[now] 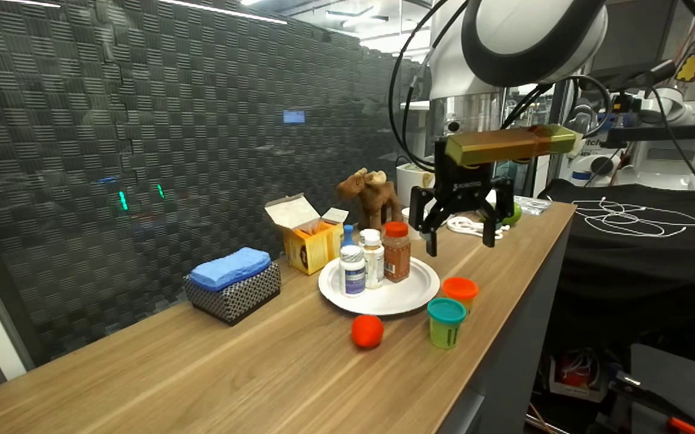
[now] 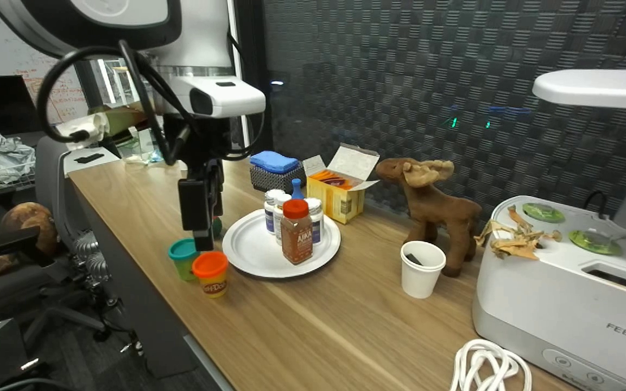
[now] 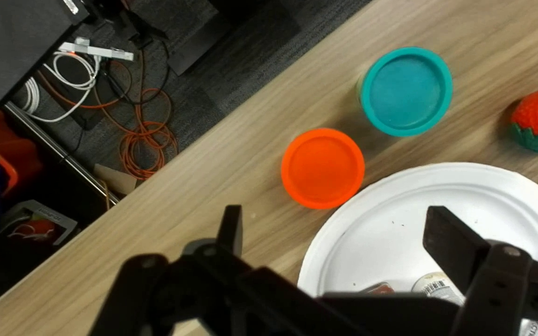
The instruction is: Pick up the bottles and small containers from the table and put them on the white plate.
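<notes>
Exterior views: a long, light-brown wooden tabletop (image 1: 251, 361) carries a round, flat white plate (image 1: 404, 296); above the tabletop, black jointed fingers (image 1: 431, 244) hang spread wide apart. On the plate stand a square-sided reddish-brown bottle (image 1: 397, 259) with red cap and three cylindrical white labelled bottles (image 1: 353, 278). Just beside the plate stand a round, teal-lidded green tub (image 1: 444, 328) and an orange-lidded yellow tub (image 2: 213, 285).

Free room on the white plate (image 1: 404, 296) toward the tubs (image 1: 444, 331), upright bottles (image 1: 374, 265) in the way toward the carton (image 1: 314, 248).
</notes>
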Available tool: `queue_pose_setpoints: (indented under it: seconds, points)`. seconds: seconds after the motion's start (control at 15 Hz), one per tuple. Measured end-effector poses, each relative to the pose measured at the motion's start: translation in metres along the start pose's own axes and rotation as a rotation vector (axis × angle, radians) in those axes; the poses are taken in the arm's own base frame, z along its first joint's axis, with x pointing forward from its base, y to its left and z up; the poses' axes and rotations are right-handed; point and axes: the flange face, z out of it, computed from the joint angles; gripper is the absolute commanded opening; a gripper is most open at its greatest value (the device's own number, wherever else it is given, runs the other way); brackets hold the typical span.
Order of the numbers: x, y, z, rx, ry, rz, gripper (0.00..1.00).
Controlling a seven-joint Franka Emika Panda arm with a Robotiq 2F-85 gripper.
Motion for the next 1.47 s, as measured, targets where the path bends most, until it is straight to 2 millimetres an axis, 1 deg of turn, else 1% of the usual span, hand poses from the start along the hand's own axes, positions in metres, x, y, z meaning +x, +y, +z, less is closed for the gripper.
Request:
queue_pose_setpoints:
  seconds: [0.27,0.4,0.47,0.73,1.13,1.47]
  points:
    - [-0.005,0.0,0.011,0.053,0.015,0.024,1.0]
    - [-0.01,-0.008,0.008,0.14,-0.053,0.026,1.0]
    - [-0.01,-0.01,0.005,0.153,-0.058,0.019,1.0]
    - [-0.01,-0.008,0.013,0.139,-0.068,0.022,1.0]
    - [-0.009,-0.007,0.014,0.137,-0.059,0.031,1.0]
    - [-0.006,0.005,0.025,0.101,-0.01,0.061,1.0]
